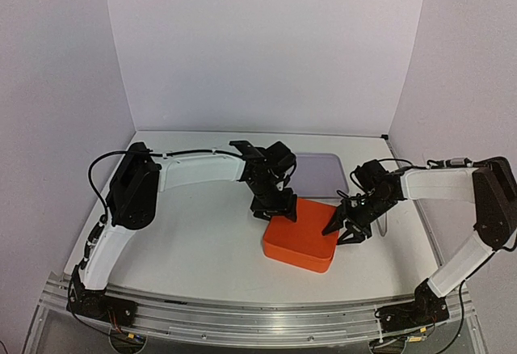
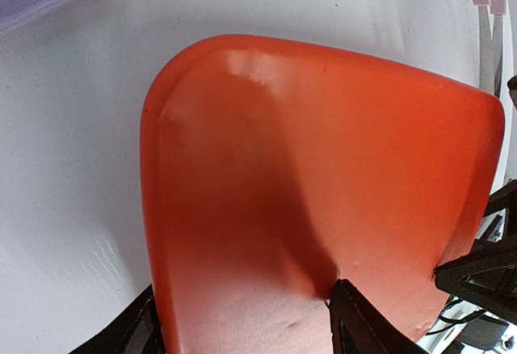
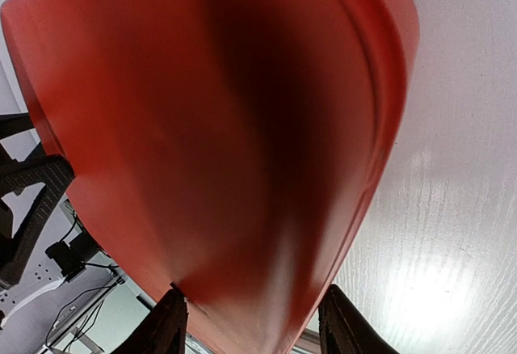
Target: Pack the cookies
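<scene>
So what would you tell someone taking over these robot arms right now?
Left gripper: jaws apart at the far left corner of the orange box; grip unclear.
Right gripper: jaws apart at the box's right edge; grip unclear.
Cookies: none in view. The box looks closed, so what it holds is hidden.
A lavender tray lies behind the box.
Done: packing cannot be confirmed.
Left: probably check the box is shut, then back both arms away.

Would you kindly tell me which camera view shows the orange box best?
The top external view: nearly the whole orange box is in frame, its outline clear. The left wrist view shows its top close up, cropped below; the right wrist view shows it blurred and cut off.
</scene>
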Action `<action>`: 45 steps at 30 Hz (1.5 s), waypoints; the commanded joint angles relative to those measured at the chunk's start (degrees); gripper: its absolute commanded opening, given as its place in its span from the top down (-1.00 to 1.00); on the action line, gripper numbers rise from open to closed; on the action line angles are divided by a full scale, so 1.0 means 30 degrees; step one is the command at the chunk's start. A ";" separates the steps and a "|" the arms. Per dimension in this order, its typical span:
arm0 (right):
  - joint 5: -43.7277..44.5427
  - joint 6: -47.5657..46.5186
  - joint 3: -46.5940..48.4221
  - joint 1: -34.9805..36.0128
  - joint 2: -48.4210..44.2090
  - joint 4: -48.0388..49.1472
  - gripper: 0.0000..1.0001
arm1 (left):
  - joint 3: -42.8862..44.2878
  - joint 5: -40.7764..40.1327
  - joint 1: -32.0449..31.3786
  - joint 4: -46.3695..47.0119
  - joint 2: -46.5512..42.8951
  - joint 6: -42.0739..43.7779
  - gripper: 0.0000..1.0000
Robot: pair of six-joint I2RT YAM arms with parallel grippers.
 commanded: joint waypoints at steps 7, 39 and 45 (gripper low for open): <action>0.0409 0.0075 0.0845 0.0448 0.0130 0.0333 -0.08 | 0.0694 0.1104 -0.1587 0.0294 -0.0484 0.0700 -0.33; 0.1626 -0.1643 0.0985 0.0419 -0.0308 -0.0984 0.03 | -0.4380 0.3783 -0.0216 0.4897 -0.4249 -0.0929 -0.37; 0.1651 -0.1800 0.1138 0.0400 -0.0043 -0.1174 0.03 | -0.4314 0.3327 -0.0145 0.3991 -0.4365 -0.0869 -0.39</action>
